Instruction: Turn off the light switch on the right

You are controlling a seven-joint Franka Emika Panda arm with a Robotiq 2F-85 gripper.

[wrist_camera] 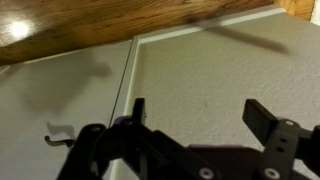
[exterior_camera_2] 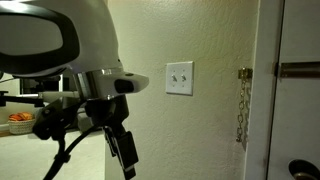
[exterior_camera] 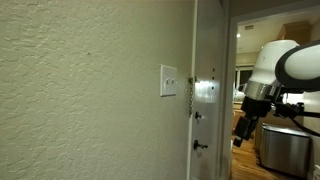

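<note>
A white rectangular wall plate (exterior_camera_2: 180, 77) with two small toggles hangs on the textured cream wall; the right-hand light switch (exterior_camera_2: 185, 77) is a tiny toggle on it. The plate also shows in an exterior view (exterior_camera: 169, 81). My gripper (exterior_camera_2: 124, 150) hangs well to the left of and below the plate, away from the wall, and also shows in an exterior view (exterior_camera: 243, 126). In the wrist view the gripper (wrist_camera: 200, 115) is open and empty, its two black fingers spread in front of bare wall. The switch is out of the wrist view.
A shiny metal door chain (exterior_camera_2: 242, 105) and latch hang on the white door frame right of the plate, seen too in an exterior view (exterior_camera: 190, 97). A dark door handle (exterior_camera: 201, 146) sits lower. A wood floor strip (wrist_camera: 100, 25) and a steel bin (exterior_camera: 284, 148) are nearby.
</note>
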